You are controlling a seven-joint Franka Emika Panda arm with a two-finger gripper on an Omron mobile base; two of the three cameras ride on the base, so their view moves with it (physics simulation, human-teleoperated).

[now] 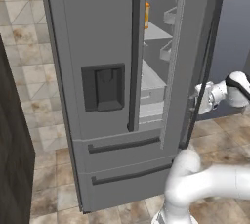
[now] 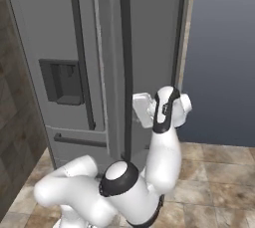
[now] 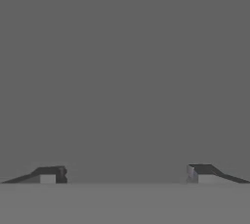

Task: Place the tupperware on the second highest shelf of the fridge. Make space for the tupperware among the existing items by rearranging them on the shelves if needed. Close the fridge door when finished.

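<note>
fridge [image 1: 102, 96] L door shut, R door ajar | juice bottle [image 1: 146, 15] on upper shelf in the gap | gripper [image 3: 125, 174] wide open, empty, facing R door outer face | tupperware: can't tell where | risk: fingers skid off flat panel, door stays ajar

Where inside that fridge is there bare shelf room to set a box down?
Through the door gap, the shelves look bare right of the orange juice bottle, and the lower board looks bare too. The gap between the doors is narrow, and the open gripper faces the right door.
</note>
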